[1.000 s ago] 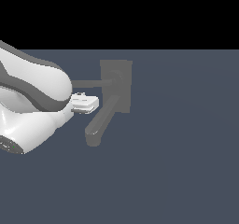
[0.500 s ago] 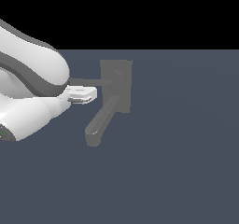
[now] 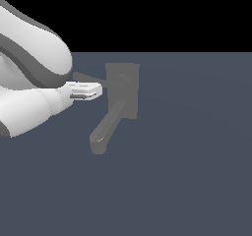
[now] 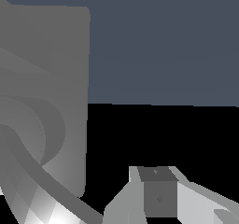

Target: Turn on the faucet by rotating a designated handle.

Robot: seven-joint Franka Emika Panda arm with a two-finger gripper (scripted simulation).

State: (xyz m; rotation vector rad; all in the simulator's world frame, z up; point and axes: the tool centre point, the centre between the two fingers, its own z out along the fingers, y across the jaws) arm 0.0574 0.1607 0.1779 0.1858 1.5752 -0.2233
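Hovering just below handle, gripper sits left of faucet at scene centre, seemingly placed to push bar round; fingers apart or together, cannot tell. Spout points near-left.

A bare simulated scene: flat slate-blue floor, black void behind, untextured grey faucet.

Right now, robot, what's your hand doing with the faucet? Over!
Gripper beside the handle, apparently empty; jaw state unclear. Faucet upright, spout angled down. Nothing seen blocking the handle.
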